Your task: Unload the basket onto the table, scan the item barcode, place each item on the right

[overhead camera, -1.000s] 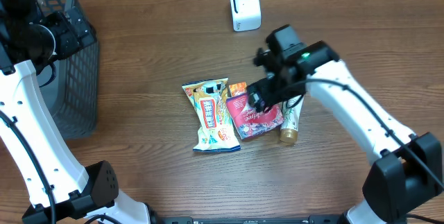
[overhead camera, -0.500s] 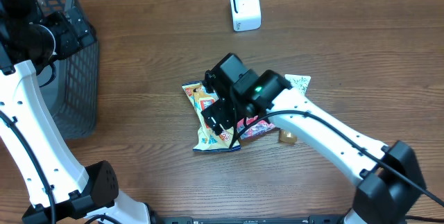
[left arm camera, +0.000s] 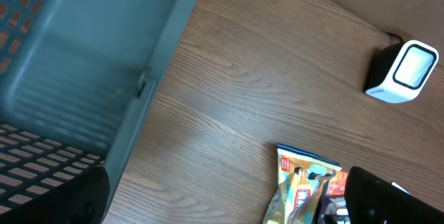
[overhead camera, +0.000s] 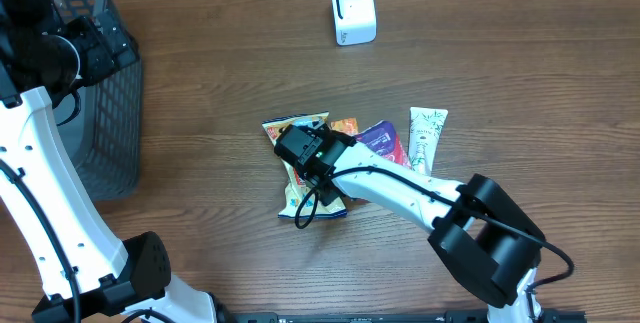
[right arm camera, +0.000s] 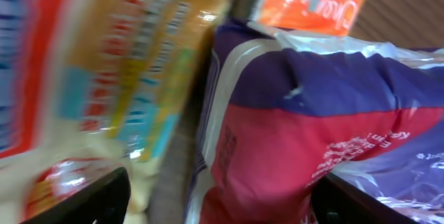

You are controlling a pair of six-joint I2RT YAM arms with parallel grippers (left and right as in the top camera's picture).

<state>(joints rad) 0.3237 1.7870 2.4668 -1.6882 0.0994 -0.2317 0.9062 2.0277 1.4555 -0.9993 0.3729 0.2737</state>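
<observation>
The right fingers [right arm camera: 90,200] are hanging wide apart over the purple-and-red plastic pouch [right arm camera: 312,134], lying on the brown wooden surface [overhead camera: 520,73] just beside the yellow snack bag [right arm camera: 118,50]. Closing now risks pinching both. The left fingers [left arm camera: 62,196] are standing open, empty.

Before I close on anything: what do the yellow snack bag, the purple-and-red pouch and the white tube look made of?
The yellow snack bag looks like thin printed plastic film, glossy and creased. The purple-and-red pouch is likely plastic film too: bright glints along its wrinkles. The white tube is probably soft plastic with a smooth, duller finish, but too small to be sure.
</observation>
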